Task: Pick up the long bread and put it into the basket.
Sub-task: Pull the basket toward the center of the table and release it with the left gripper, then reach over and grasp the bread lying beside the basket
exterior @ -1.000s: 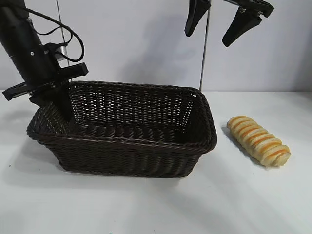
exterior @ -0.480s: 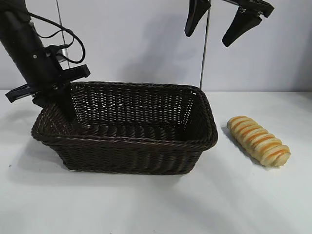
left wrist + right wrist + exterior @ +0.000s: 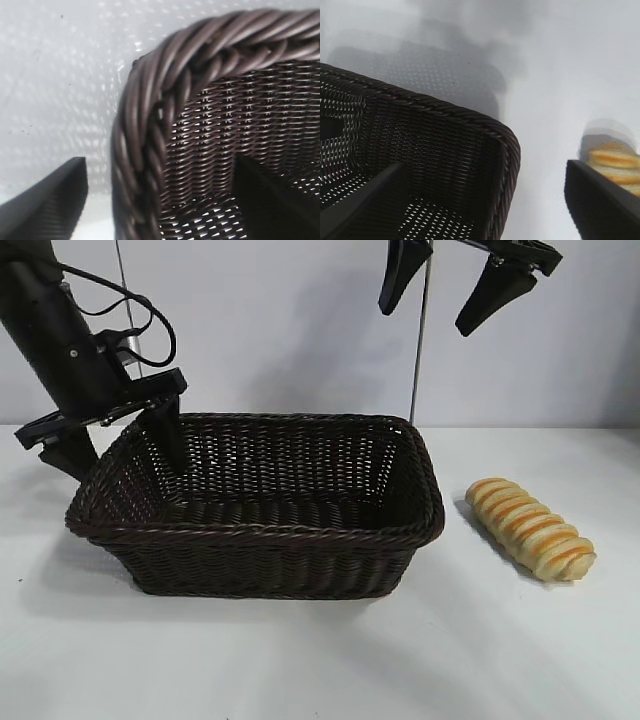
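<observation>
Fingers spread wide on the left gripper (image 3: pixel 118 452), straddling the basket's (image 3: pixel 260 536) far-left corner, one finger down inside the wicker, the other outside over the table (image 3: pixel 320 660). From the left wrist view the braided rim (image 3: pixel 145 135) runs right between the two dark fingers (image 3: pixel 50 210), and neither one is pinching it. Over at the top, the right gripper (image 3: pixel 455 290) hangs high above the basket's right end, jaws gaping, nothing held. The long bread (image 3: pixel 530 528) lies on the table to the right of the basket, apart from it, angled, ridges showing. The basket sits flat and holds no bread.
</observation>
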Robot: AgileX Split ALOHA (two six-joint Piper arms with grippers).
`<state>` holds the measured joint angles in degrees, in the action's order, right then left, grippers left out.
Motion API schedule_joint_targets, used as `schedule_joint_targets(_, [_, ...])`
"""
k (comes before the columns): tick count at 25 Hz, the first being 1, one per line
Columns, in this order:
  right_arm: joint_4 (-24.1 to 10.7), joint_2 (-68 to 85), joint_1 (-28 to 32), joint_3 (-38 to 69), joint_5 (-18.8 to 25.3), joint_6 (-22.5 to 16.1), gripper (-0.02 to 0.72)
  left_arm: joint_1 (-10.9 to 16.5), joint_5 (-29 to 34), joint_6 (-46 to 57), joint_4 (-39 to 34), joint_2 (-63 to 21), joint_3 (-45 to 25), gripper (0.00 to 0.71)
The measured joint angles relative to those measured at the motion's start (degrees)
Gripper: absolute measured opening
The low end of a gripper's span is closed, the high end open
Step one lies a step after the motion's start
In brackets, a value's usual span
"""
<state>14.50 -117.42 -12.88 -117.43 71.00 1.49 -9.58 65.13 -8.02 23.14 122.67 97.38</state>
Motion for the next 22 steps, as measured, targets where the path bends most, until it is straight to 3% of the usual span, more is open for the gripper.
schedule_joint_targets(6, [0.1,0.0,0.0,0.0,0.0,0.0,0.612,0.0,4.0,0.1,-0.6,-3.4,4.0,0.613])
schedule_joint_targets(14, [0.1,0.0,0.0,0.0,0.0,0.0,0.612,0.0,5.1,1.8,2.2,-10.6,4.3,0.613])
schedule_joint_targets(22, [0.1,0.0,0.0,0.0,0.0,0.0,0.612,-0.2,2.0,4.1,8.7,-12.4,2.5,0.61])
